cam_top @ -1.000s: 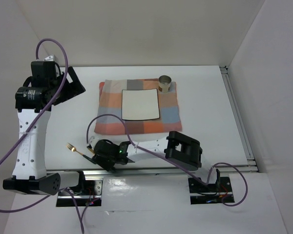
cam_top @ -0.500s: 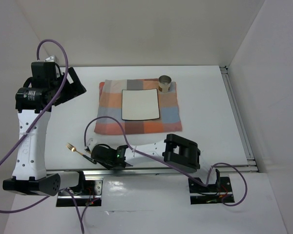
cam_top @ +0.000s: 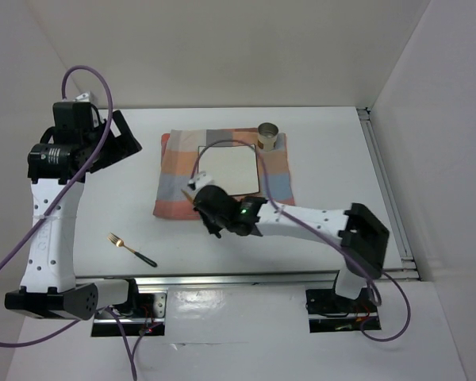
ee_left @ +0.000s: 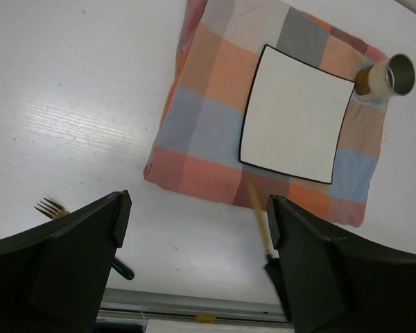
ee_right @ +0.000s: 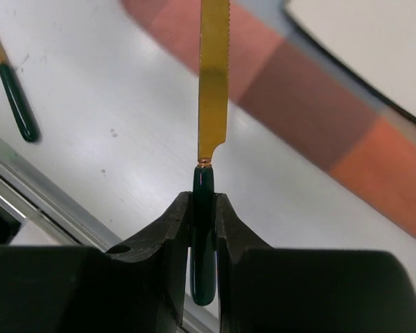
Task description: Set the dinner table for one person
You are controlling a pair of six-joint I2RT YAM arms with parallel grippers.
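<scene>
Plate (cam_top: 228, 170) on cloth (cam_top: 174, 202), on table (cam_top: 333, 159) — fork (cam_top: 131, 248) left

R gripper (ee_right: 203, 202) pinches knife (ee_right: 213, 76) by green handle; fork (ee_right: 15, 100) upper-left.

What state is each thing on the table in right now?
knife: gripped by its green handle.
right jaws: shut on knife.
left jaws: open, empty.
fork: lying on dinner table.
cloth: spread flat.
plate: empty, on cloth.
cup: upright on cloth corner.
</scene>
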